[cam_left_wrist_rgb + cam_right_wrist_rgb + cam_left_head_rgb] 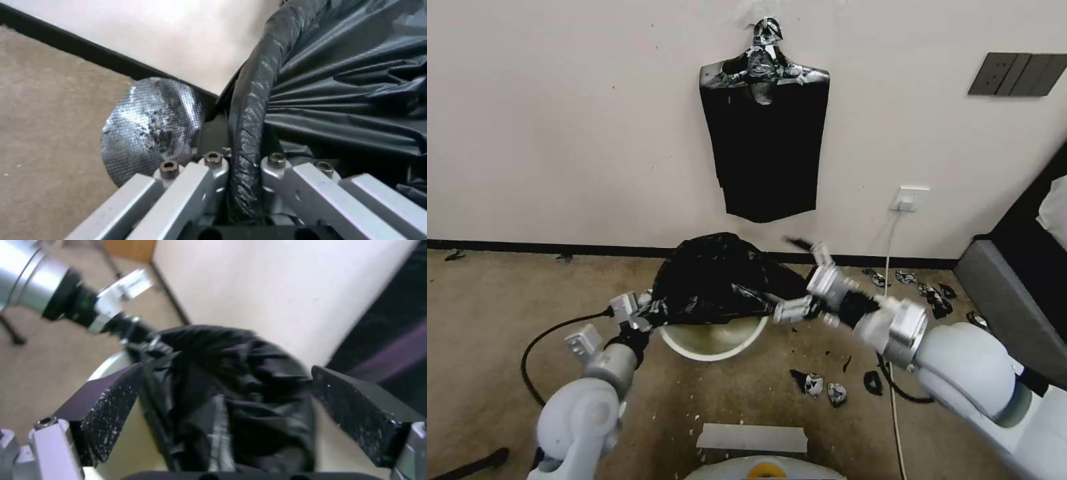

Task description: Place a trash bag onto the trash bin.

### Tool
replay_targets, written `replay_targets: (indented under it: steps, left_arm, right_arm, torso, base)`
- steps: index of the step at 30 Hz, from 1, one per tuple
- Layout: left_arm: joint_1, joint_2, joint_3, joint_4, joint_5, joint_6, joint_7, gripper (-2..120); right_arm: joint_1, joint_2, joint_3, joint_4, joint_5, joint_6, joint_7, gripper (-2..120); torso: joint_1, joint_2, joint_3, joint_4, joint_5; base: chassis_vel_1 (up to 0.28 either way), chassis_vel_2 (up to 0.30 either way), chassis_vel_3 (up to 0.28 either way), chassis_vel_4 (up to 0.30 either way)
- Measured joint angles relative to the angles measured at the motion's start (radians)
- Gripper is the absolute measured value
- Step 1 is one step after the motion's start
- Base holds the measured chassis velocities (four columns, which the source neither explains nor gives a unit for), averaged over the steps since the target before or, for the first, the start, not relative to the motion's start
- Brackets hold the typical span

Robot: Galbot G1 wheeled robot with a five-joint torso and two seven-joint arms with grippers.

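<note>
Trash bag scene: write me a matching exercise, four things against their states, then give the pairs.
Things:
1. trash bag
2. trash bin
3. left pincer
4. right pincer

States:
A. open, pads spread either side of black plastic
B. shut on a rolled edge of black plastic
C. draped over the far part of the rim, near part uncovered
D. standing on the carpet by the wall, pale inside showing

Pairs: 1-C, 2-D, 3-B, 4-A
</note>
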Motion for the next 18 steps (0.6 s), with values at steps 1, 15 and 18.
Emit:
replay_targets:
  steps: [1, 15, 18]
  left_arm:
    - [0.001, -0.001, 0.001, -0.001, 0.004, 0.0, 0.002, 3]
    - [0.026, -0.012, 0.005, -0.031, 0.045, 0.0, 0.023, 3]
    - [0.029, -0.014, 0.004, -0.031, 0.046, -0.001, 0.024, 3]
  right_arm:
    - [0.017, -0.001, -0.019, -0.005, 0.0, -0.007, 0.0, 100]
    - [0.187, 0.034, -0.226, -0.129, 0.067, -0.1, -0.007, 92]
    - [0.18, 0.036, -0.229, -0.134, 0.104, -0.106, -0.004, 77]
  torso:
    - [0.0, 0.0, 0.0, 0.0, 0.0]
    - [0.0, 0.0, 0.0, 0.0002, 0.0001]
    - [0.0, 0.0, 0.0, 0.0002, 0.0001]
  base:
    - [0.0, 0.0, 0.0, 0.0]
    - [0.0, 0.0, 0.0, 0.0]
    - [0.0, 0.0, 0.0, 0.0]
